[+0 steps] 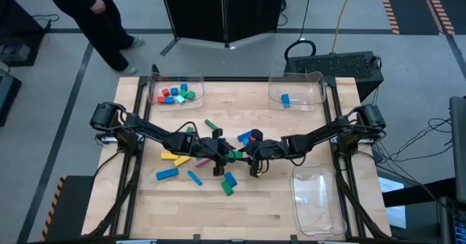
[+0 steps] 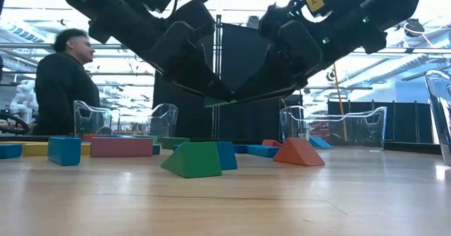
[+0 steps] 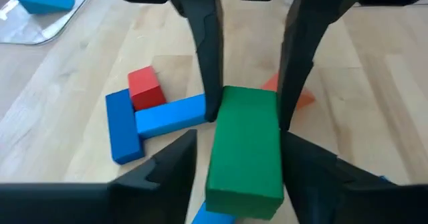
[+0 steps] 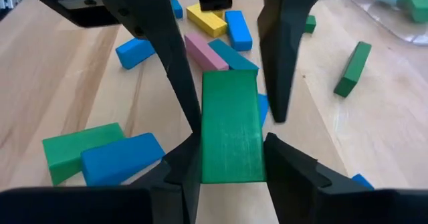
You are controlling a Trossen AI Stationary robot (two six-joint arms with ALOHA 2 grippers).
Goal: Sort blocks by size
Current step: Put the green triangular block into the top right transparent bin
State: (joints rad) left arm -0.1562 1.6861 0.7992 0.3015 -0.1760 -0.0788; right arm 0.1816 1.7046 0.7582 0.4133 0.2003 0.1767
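A green block point(image 4: 231, 124) hangs above the middle of the table point(image 1: 291, 142), lifted clear of the wood, with both grippers meeting on it from opposite ends. The right gripper point(image 4: 231, 158) is clamped on it: in the right wrist view its two fingers press flat against the block's long sides. The left gripper point(image 3: 239, 160) has its fingers set around the other end of the green block but a little apart from it, with a thin gap on at least one side, so it is not gripping.

Under and around the green block lie loose blocks. Just beside it sit a red cube point(image 3: 145, 87) and two blue bars point(image 3: 167, 115) touching in an L. To the left of the green block are a yellow block point(image 1: 173, 156), a pink bar point(image 4: 204, 52) and more blue bars point(image 1: 166, 173). A green wedge point(image 2: 194, 160) lies on the near side of it.

Well beyond the green block, at the far left, a clear tray point(image 1: 154, 89) holds several small blocks; the far right tray point(image 1: 320, 91) holds one blue block point(image 1: 285, 100). A third tray point(image 1: 317, 200) stands near right of it.

A person point(image 1: 95, 18) stands beyond the table.
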